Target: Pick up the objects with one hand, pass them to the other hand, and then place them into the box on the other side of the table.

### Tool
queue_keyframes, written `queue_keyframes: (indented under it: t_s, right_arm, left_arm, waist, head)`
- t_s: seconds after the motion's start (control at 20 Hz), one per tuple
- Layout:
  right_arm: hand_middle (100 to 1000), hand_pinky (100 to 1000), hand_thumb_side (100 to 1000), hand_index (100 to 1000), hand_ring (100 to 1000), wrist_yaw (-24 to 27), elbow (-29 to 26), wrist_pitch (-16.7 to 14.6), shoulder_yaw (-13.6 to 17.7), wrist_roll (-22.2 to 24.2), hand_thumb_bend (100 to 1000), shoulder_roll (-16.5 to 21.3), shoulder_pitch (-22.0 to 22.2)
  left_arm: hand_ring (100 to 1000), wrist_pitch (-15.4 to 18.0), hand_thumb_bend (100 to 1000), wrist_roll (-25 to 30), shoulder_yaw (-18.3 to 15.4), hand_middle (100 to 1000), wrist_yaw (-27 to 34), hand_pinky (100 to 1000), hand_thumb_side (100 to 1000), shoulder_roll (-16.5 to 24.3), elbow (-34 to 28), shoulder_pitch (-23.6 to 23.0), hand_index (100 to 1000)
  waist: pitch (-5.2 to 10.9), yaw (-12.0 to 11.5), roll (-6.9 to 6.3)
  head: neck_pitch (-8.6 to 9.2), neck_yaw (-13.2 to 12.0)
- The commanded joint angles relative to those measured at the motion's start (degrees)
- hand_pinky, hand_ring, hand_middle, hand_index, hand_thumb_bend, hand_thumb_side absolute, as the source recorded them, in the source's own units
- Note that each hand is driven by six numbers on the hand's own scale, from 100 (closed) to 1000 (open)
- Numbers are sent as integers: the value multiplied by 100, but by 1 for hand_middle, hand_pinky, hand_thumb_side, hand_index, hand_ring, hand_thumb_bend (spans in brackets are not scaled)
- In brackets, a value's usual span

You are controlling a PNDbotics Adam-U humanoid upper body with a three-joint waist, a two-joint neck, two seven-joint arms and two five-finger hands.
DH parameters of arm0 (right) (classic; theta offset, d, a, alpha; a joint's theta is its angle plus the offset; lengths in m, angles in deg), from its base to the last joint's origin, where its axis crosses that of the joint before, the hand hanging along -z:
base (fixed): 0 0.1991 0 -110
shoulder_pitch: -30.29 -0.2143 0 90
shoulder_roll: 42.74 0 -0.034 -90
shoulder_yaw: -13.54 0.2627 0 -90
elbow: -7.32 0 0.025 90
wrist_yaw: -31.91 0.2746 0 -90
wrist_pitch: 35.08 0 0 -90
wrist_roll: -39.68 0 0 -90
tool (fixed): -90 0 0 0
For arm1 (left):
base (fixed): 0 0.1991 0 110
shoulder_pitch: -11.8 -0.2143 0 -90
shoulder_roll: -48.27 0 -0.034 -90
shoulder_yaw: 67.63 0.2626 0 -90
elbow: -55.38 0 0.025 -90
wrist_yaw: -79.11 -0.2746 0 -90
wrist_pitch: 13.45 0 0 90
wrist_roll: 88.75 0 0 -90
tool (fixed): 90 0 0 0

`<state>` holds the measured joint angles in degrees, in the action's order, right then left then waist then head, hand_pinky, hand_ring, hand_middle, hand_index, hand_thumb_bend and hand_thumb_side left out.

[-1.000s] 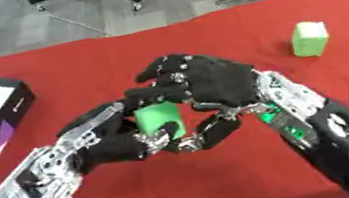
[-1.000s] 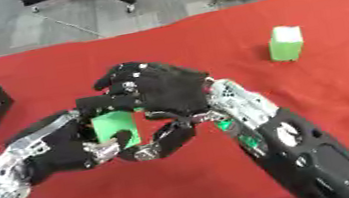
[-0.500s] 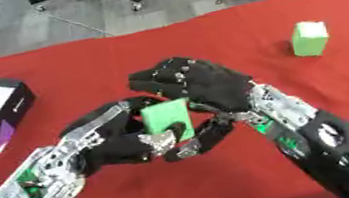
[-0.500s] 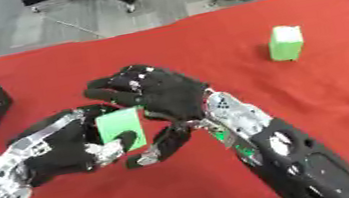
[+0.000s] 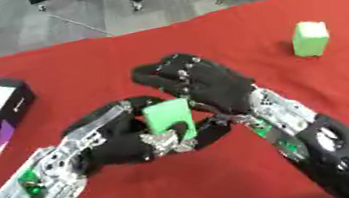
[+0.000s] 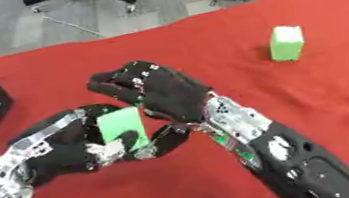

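Our left robot hand [image 5: 123, 140] is curling its fingers round a green block [image 5: 170, 118] over the middle of the bench [image 5: 86, 80], while our right robot hand [image 5: 202, 83] is spreading open just behind it, fingers relaxed and touching or nearly touching the block's far right side. We are judging this to be the hand-over itself: the block is sitting between the two hands, and the left one seems to be doing the holding.

As for progress, we are reading the task as partly done. A second green block [image 5: 310, 38] is standing alone at the far right of the bench, untouched, so it is waiting its turn. The block in hand is not yet in the box.

At the left edge, the black box [image 5: 11, 105] is lying open, showing a pale inside with a bit of green and purple low down; we cannot tell what those are.
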<state>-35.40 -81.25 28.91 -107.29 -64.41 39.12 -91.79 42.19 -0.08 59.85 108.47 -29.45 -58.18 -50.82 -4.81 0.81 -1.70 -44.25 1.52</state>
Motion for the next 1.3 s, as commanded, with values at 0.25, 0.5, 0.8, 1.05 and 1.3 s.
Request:
queue_keyframes:
  t_s: [0.25,0.5,0.8,1.05,1.3]
  right_arm:
    - [887,779,461,1000,783,-86,-131,65,119,-97,599,198,106]
    - [872,790,458,1000,781,51,-358,132,243,-87,544,354,265]
    - [854,799,472,1000,776,352,-680,128,315,141,487,486,418]
    - [858,802,490,1000,778,641,-941,-143,300,394,449,492,465]
    - [864,809,516,1000,780,859,-1063,-324,293,661,414,482,462]
  left_arm:
    - [272,248,124,-411,-749,127,-289,528,207,765,-103,-399,347]
    - [277,154,141,-861,-1480,121,-709,530,169,1363,-12,-917,348]
    - [332,-416,159,-1454,-2444,159,-1302,563,159,1860,879,-1092,383]
    - [465,-915,258,-1953,-3256,299,-1801,677,327,1592,1689,-829,508]
    - [595,-1434,430,-2473,-4091,453,-2321,752,535,1485,2533,-545,622]
  waist:
    - [99,27,-3]
    - [111,27,0]
    - [152,9,0]
    - [159,126,69]
    - [120,359,76]
  head:
    - [14,53]
    - [14,101]
    - [14,-283]
    - [107,-843]
    - [334,-1403]
